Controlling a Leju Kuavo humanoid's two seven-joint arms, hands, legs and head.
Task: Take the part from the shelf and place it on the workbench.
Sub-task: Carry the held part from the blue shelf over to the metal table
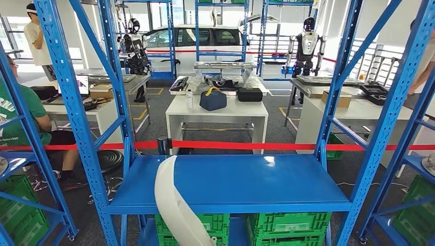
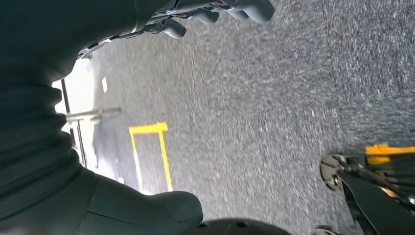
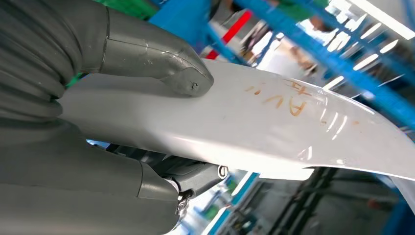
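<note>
One long, curved white part point(image 1: 174, 207) rose from the bottom edge of our head view, its upper end reaching over the front left portion of a blue shelf point(image 1: 287, 184). From that view we could not tell whether the part touched the shelf surface. In our right wrist view, our right hand point(image 3: 88, 112) held this part point(image 3: 274, 122): the thick grey thumb point(image 3: 161, 61) pressed on its glossy white face while darker fingers wrapped beneath it. Orange handwritten marks point(image 3: 288, 100) ran along the part, only partly readable to us.

Our left hand point(image 2: 122, 117) hung over grey carpet point(image 2: 254, 107), with fingers point(image 2: 215, 12) loosely curled and apart from the thumb point(image 2: 151, 210), holding nothing. Yellow floor tape point(image 2: 149, 152) lay on the carpet beyond it.

Blue uprights point(image 1: 72, 113) framed the shelf, and green crates point(image 1: 287, 225) sat under it. A red barrier tape point(image 1: 246, 146) stretched across just behind the shelf's back edge. Beyond it stood a white table point(image 1: 220, 110) carrying a dark blue bag point(image 1: 213, 100) and a black case point(image 1: 250, 94). Farther back we saw a white car point(image 1: 205, 43) and two standing humanoid robots point(image 1: 307, 43). A person in a green shirt point(image 1: 20, 113) sat at the left, and another person point(image 1: 37, 36) stood behind.
</note>
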